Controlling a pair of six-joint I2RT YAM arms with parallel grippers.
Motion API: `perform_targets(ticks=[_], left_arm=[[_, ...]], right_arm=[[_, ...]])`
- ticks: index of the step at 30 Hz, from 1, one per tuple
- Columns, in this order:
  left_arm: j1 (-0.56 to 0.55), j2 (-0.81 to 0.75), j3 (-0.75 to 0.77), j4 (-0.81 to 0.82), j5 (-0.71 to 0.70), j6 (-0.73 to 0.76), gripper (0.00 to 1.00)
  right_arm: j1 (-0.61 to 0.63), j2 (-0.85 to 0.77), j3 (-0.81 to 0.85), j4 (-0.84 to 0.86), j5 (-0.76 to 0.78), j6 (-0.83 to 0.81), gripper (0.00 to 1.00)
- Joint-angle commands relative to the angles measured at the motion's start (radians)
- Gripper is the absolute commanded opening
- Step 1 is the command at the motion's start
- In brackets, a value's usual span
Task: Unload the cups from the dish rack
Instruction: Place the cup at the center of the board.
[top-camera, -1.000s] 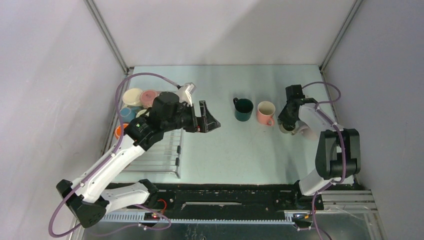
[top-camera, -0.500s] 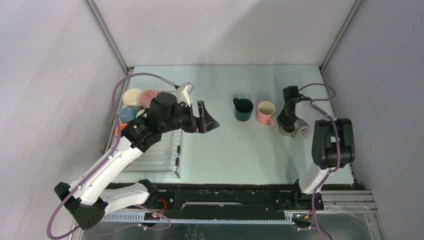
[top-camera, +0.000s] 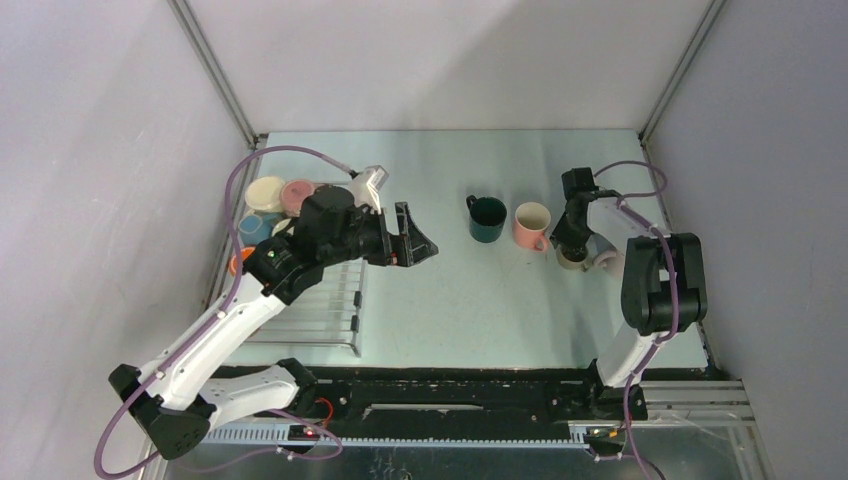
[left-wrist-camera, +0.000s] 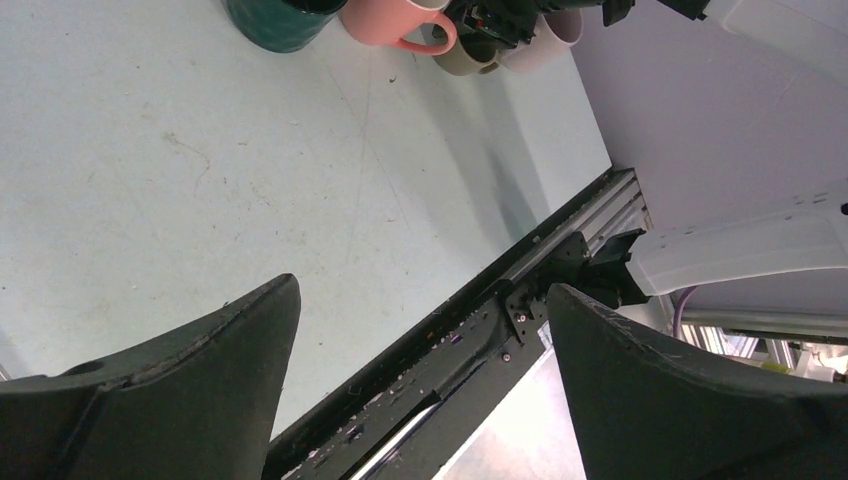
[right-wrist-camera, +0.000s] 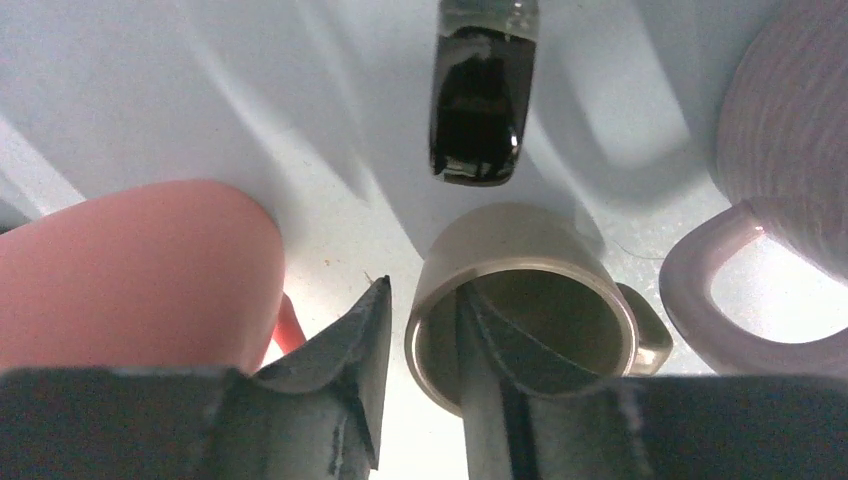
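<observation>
A dark teal mug (top-camera: 487, 219), a pink mug (top-camera: 532, 226), a beige mug (top-camera: 573, 260) and a pale lilac mug (top-camera: 604, 261) stand upright on the table at the right. My right gripper (top-camera: 571, 247) points down over the beige mug (right-wrist-camera: 530, 250). It is open, one finger inside the mug and the other outside its wall with a small gap. The dish rack (top-camera: 325, 300) lies at the left, with cream (top-camera: 266, 192), pink (top-camera: 298, 195), light blue (top-camera: 254, 229) and orange (top-camera: 238, 262) cups at its far end. My left gripper (top-camera: 418, 242) hangs wide open and empty beside the rack.
In the right wrist view the pink mug (right-wrist-camera: 140, 270) is close on the left and the lilac mug (right-wrist-camera: 790, 100) close on the right. A black rail (top-camera: 470, 395) runs along the table's near edge. Grey walls enclose three sides.
My right gripper's jaws have spread apart on the beige mug's wall, and the right arm's forearm has swung slightly. The left arm has hardly moved.
</observation>
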Motion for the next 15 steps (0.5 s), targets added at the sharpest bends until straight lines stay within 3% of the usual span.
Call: perform_targets(ticks=[1, 15], left_arm=[[-0.005, -0.005, -0.021, 0.005, -0.019, 0.030, 1.00], [0.006, 0.017, 0.044, -0.051, -0.087, 0.048, 1.00]], right_arm=[[0.023, -0.032, 0.043, -0.007, 0.041, -0.006, 0.41], [0.033, -0.220, 0.041, -0.110, 0.079, -0.005, 0.58]])
